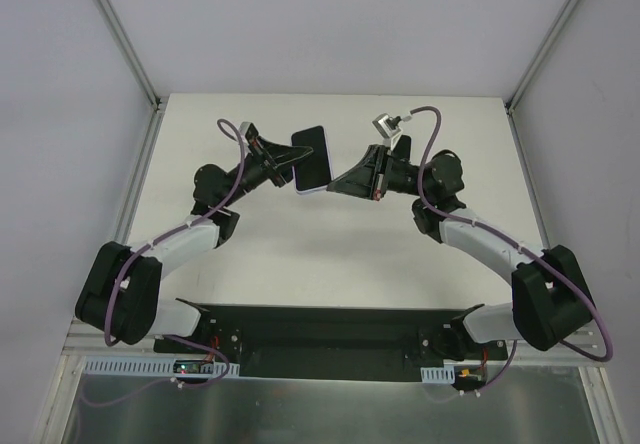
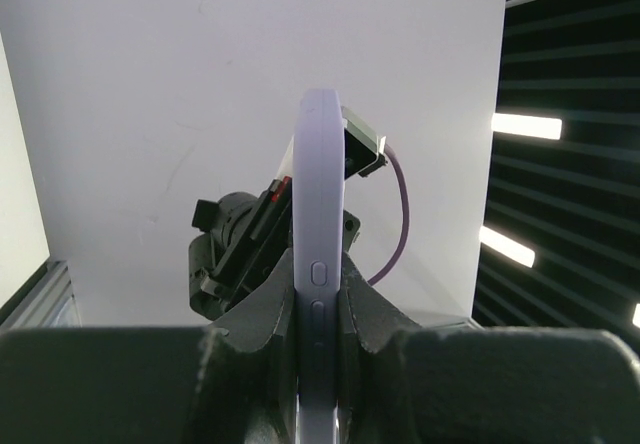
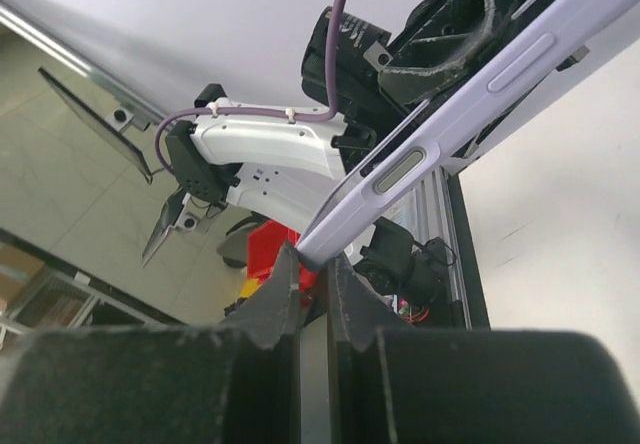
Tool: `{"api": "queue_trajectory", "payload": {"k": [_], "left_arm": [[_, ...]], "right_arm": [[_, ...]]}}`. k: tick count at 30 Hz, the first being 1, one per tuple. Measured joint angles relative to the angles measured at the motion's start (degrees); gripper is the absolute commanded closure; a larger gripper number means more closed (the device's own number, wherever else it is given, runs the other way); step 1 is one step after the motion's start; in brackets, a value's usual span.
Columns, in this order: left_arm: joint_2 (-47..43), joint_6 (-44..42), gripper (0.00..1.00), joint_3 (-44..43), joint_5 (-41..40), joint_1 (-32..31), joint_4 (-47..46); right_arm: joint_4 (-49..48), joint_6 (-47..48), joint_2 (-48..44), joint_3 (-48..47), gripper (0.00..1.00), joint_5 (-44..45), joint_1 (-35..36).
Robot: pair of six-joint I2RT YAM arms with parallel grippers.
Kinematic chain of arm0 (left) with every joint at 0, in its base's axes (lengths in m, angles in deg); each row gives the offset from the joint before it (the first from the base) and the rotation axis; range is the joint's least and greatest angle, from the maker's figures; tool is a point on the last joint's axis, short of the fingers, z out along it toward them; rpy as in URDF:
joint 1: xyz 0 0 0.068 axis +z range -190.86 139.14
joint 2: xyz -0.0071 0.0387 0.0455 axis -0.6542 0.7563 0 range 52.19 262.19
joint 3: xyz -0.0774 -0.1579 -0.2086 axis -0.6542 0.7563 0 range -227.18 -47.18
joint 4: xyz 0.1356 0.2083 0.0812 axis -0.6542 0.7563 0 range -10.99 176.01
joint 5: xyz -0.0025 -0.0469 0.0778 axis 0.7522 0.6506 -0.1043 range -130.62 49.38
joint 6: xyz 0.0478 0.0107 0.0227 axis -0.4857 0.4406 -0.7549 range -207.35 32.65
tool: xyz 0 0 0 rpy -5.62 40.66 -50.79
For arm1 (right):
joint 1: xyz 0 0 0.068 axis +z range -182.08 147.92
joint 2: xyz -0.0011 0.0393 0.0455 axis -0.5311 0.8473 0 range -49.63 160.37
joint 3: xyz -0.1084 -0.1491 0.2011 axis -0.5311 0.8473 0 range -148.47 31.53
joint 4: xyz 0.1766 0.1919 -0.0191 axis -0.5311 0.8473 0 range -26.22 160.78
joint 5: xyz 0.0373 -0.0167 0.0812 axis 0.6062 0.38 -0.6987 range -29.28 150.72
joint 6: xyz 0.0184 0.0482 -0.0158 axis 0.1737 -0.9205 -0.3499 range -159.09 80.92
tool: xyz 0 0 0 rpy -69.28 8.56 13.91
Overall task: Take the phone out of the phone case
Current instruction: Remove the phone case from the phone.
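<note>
The phone point(image 1: 312, 157) is held up off the table point(image 1: 330, 254), over its far middle, with its dark screen facing up toward the top camera. It sits in a pale lavender phone case point(image 2: 320, 214), whose rim shows as a light strip along the phone's near edge in the top view.

In the left wrist view the case stands edge-on and upright, two side buttons showing on its rim. The left fingers point(image 2: 270, 314) are clamped on it from both sides, pressing the front and the back just below those buttons. From above, these fingers reach the phone's left side from the left arm point(image 1: 165, 254).

The right fingers point(image 3: 285, 284) are drawn almost fully together, with only a thin slit between them. The near corner of the case lies right at their tips, caught in that slit. In this view the case runs up and to the right, its long edge with two slim buttons toward the camera. From above, the right fingers point(image 1: 340, 184) meet the phone's near right corner, and the right arm point(image 1: 480, 239) bends back behind them.

A purple cable point(image 1: 430, 154) loops over the right wrist. White walls point(image 1: 320, 24) enclose the table.
</note>
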Motion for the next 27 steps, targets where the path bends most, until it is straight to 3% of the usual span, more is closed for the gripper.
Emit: {"api": "queue_trajectory", "payload": {"k": [10, 17, 19, 20, 22, 24, 27], "left_arm": [[-5.7, -2.1, 1.0, 0.0, -1.4, -0.8, 8.4], [-6.4, -4.8, 1.0, 0.0, -3.2, -0.8, 14.1], [-7.1, -6.6, 1.0, 0.0, -4.2, -0.8, 16.9], [-7.4, -7.7, 1.0, 0.0, -4.5, -0.8, 18.1], [-8.4, -10.4, 1.0, 0.0, -4.9, -0.7, 21.2], [-9.2, -12.9, 1.0, -0.1, -4.5, -0.7, 23.5], [-9.8, -14.8, 1.0, -1.2, -1.8, -0.9, 25.4]], "right_arm": [[-10.4, -1.2, 2.4, 0.8, 0.99, -4.0, -0.5], [-7.6, 0.2, 3.3, 1.6, 0.99, -4.1, -1.4], [-3.9, 1.0, 3.0, 1.6, 0.91, -4.2, -1.8], [-2.1, 1.5, 2.7, 1.7, 0.82, -4.1, -1.9], [3.7, 3.3, 1.2, 2.5, 0.72, -3.5, -2.2], [10.9, 5.9, -1.4, 3.7, 0.5, -1.8, -2.2], [21.1, 8.8, -6.3, 5.5, 0.31, 1.8, -2.4]]}}
